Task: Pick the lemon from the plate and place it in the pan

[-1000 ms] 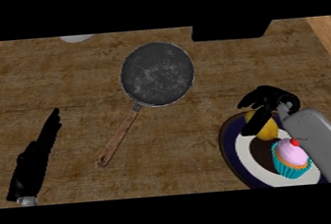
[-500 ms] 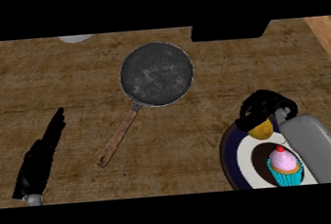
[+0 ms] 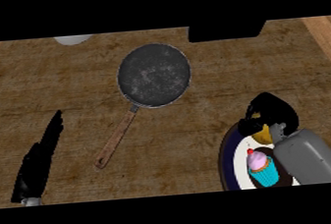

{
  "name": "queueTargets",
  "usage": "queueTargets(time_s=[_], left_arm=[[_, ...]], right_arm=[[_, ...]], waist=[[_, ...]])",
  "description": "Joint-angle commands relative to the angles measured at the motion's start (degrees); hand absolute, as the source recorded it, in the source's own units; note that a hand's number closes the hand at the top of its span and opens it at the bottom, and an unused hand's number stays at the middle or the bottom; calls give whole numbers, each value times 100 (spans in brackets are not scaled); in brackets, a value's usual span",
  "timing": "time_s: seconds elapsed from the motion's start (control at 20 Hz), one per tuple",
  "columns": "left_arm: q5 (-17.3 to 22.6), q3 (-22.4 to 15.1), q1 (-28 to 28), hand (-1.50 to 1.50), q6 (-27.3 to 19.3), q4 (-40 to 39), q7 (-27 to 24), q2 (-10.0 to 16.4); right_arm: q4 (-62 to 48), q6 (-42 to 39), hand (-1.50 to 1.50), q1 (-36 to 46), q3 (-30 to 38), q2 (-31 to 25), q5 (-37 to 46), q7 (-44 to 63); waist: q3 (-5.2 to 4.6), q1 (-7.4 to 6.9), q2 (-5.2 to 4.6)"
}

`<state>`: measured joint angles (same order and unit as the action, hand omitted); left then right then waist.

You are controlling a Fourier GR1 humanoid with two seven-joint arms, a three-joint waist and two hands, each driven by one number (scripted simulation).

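I had the right hand [image 3: 272, 111] curled round the lemon [image 3: 263, 137], lower right, on the plate [image 3: 227, 159] by the cupcake [image 3: 261, 169], lift-ready I'd judge. The pan [image 3: 154, 75] waited upper centre. The left hand [image 3: 40, 161] rested straight-fingered lower left, out of the way.

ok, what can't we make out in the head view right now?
Head view:
lemon: mostly hidden under the curled right hand; lifted off the plate or not, cannot tell.
plate: right side covered by the right forearm, bottom cut by the lower edge.
white thing and black thing at the top edge: cut off, unidentifiable.
left hand: wrist cut by the lower edge.
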<state>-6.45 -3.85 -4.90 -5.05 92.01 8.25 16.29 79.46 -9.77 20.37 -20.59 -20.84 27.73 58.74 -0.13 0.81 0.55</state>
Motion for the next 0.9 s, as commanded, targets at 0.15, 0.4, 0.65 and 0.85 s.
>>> queueTargets(time_s=[0.15, 0.4, 0.65, 0.85], left_arm=[[114, 168, 23, 0, 121, -168, -160, 89], [-87, -54, -164, 0, 18, -36, -195, -89], [-3, 12, -21, 0, 204, 200, 64, -37], [-15, 87, -76, 0, 307, 12, -231, 7]], right_arm=[[1171, 1050, 150, 413, -572, -422, 2145, 394], [1646, 978, 150, 975, -702, -276, 3000, 433], [681, 1345, 150, 1788, -335, 505, 3147, -160], [-82, 1285, 150, 2558, 169, 1060, 2792, -397]], waist=[[-3, -2, 1], [8, -118, -34], [14, -195, -64], [12, -199, -67]])
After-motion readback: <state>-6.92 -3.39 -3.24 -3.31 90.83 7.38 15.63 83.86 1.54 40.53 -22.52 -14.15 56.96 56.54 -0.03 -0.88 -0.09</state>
